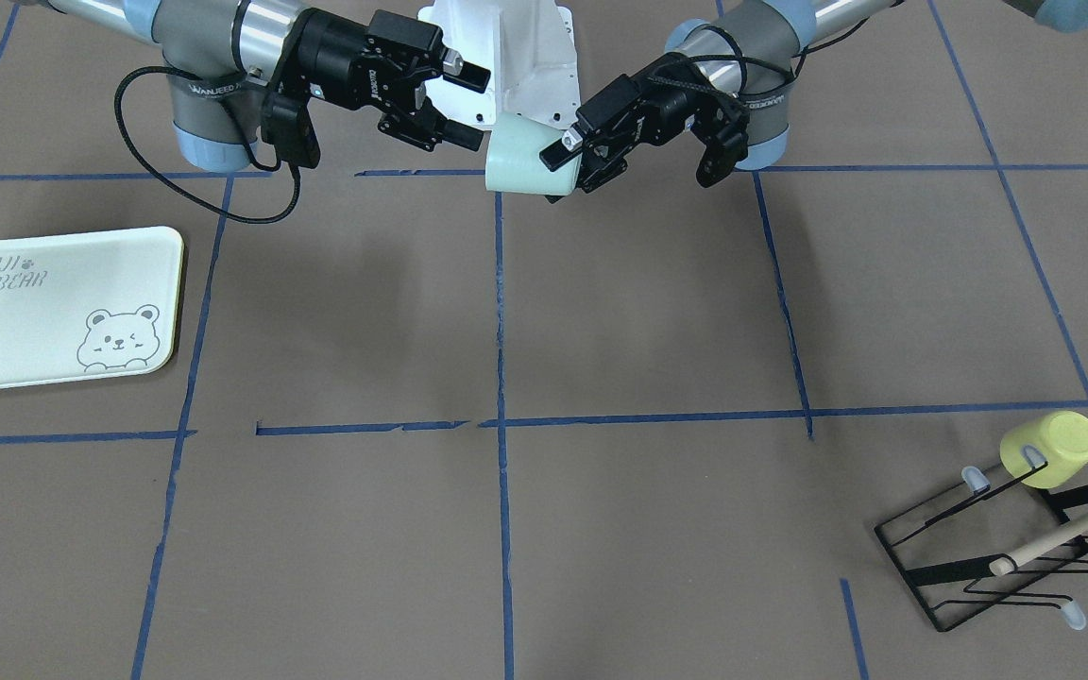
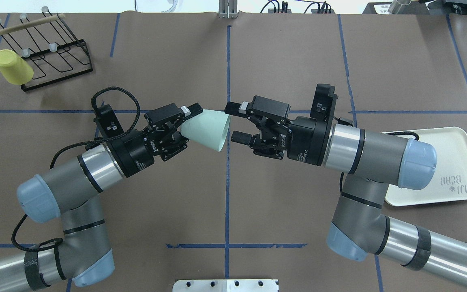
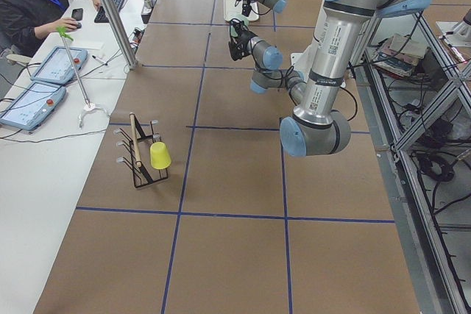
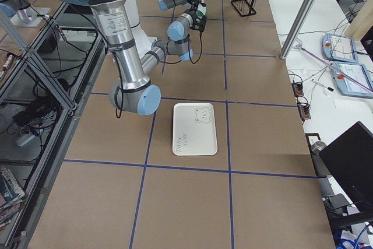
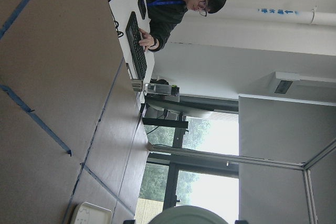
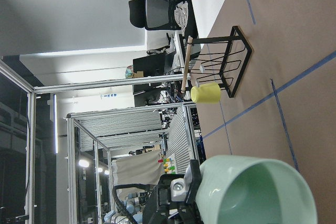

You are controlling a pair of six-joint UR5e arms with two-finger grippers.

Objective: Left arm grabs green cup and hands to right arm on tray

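Note:
The pale mint-green cup [image 2: 207,129] is held on its side in the air above the table's middle, with its mouth toward my right arm. My left gripper [image 2: 187,123] is shut on the cup's base; it also shows in the front-facing view [image 1: 570,162] holding the cup [image 1: 520,156]. My right gripper [image 2: 233,123] is open and empty, its fingertips just at the cup's rim, not closed on it; the front-facing view shows it too [image 1: 473,106]. The right wrist view looks into the cup's open mouth [image 6: 252,192]. The tray [image 2: 452,162] lies empty on the table, partly under my right arm.
A yellow-green cup [image 2: 13,67] hangs on a black wire rack [image 2: 51,52] with a wooden bar at the far left corner. Blue tape lines cross the brown table. An operator [image 3: 29,1] sits at a desk beyond the table's far side.

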